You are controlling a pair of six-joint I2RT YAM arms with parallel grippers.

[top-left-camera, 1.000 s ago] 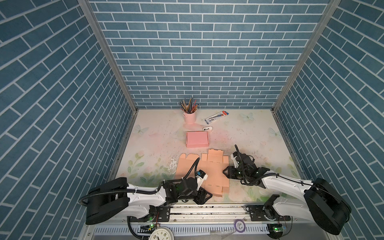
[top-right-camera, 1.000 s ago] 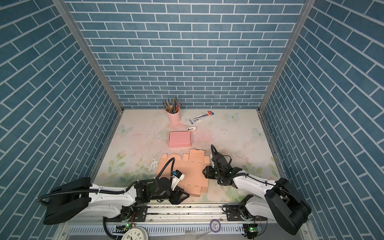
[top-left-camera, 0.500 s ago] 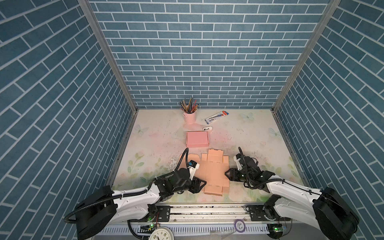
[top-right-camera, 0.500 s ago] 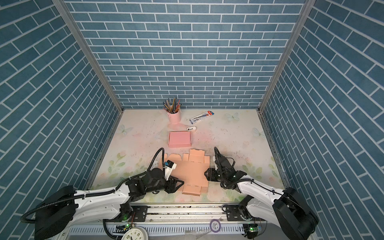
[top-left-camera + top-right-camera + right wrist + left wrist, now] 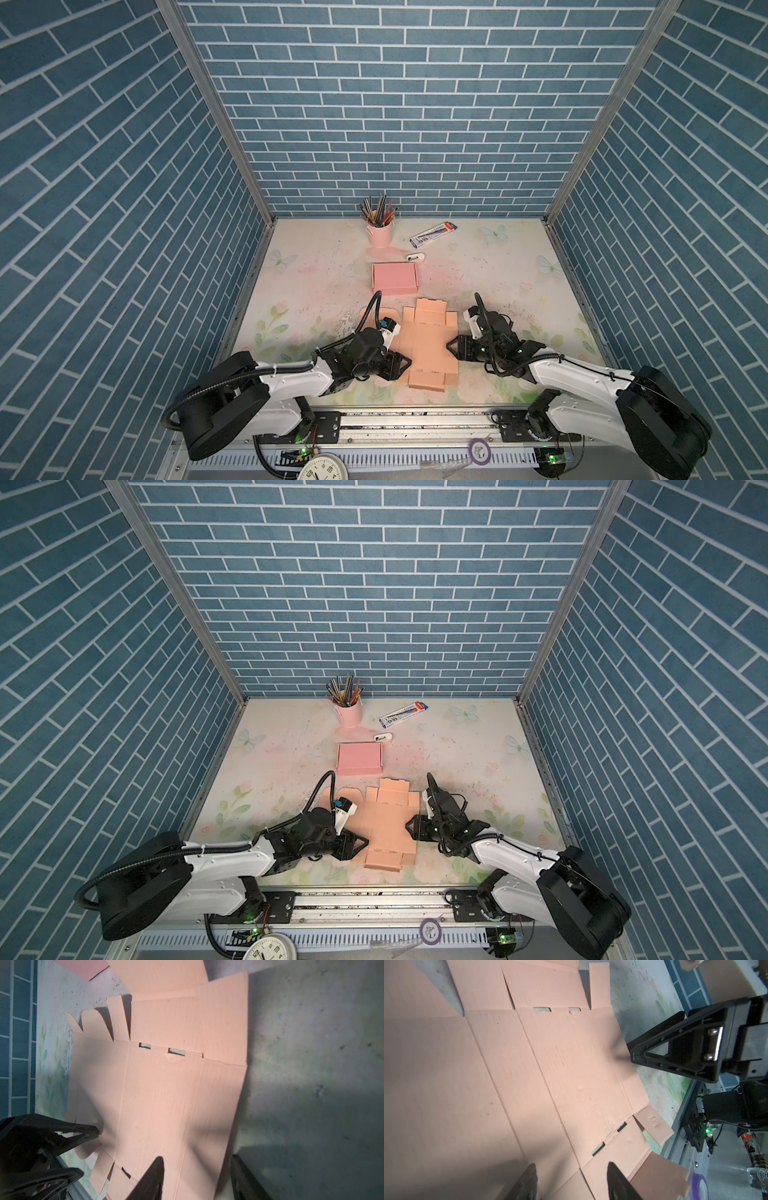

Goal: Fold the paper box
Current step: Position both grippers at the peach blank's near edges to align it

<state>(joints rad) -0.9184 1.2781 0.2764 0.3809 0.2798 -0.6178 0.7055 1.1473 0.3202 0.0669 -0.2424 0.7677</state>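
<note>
Lying flat near the front of the pale floral-printed table [image 5: 498, 274], the unfolded peach cardboard box blank [image 5: 428, 345] has its flaps spread outward, with its creases and small slots facing up. In both top views this blank [image 5: 388, 825] sits between the two arms.

The left gripper [image 5: 402, 365] is low over the blank's front part, well in from its left edge. In the left wrist view its two black fingertips [image 5: 530, 1178] stand apart over the cardboard [image 5: 571, 1064] with nothing pinched between them — the sheet simply lies beneath.

The right gripper [image 5: 453, 347] is at the blank's right edge, about midway along it, pointing toward the left arm. In the right wrist view its jaws are likewise spread: one fingertip [image 5: 155, 1174] is over the cardboard [image 5: 166, 1095] and the other is over bare table just beside the sheet, so the pair straddles that edge. Whether either fingertip touches the cardboard cannot be told.

Just behind the blank sits a closed pink rectangular box [image 5: 394, 278]. Farther back, near the blue brick-patterned wall [image 5: 395, 124], stands a pink cup of coloured pencils [image 5: 380, 235], with a blue-and-white pencil packet [image 5: 433, 233] lying to its right. A small white object [image 5: 415, 257] lies between that packet and the pink box.
</note>
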